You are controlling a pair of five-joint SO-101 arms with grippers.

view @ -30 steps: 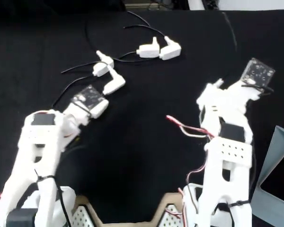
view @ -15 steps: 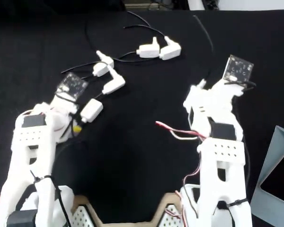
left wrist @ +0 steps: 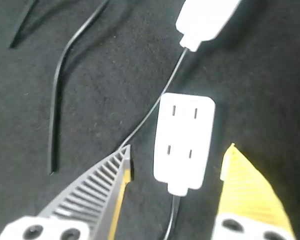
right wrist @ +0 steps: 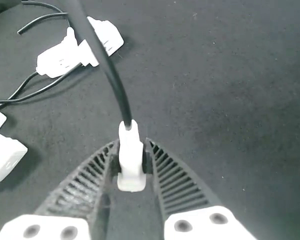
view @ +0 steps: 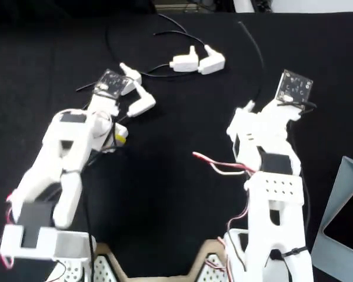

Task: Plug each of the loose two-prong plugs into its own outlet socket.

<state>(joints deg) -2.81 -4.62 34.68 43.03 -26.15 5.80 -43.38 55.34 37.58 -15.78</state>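
Observation:
My left gripper (left wrist: 177,150) is open, its grey and yellow fingers on either side of a white outlet block (left wrist: 184,142) with two pairs of slots that lies flat on the black cloth. In the high view this gripper (view: 119,138) sits at mid-left, with the arm covering the block. My right gripper (right wrist: 130,145) is shut on a white plug (right wrist: 130,160), whose thick black cable (right wrist: 107,70) runs away from it. In the high view the right gripper (view: 249,110) is right of centre, and the cable (view: 260,59) arcs toward the back.
Two joined white pieces (view: 197,61) lie at the back centre, and another white piece (view: 141,106) lies just beyond the left arm. Thin black wires (view: 109,41) loop across the back. A grey object (view: 341,217) stands at the right edge.
The left arm has swung forward and right, bringing its open gripper down over the outlet block. The right arm shifted left with the plug a second ago, then stayed put.

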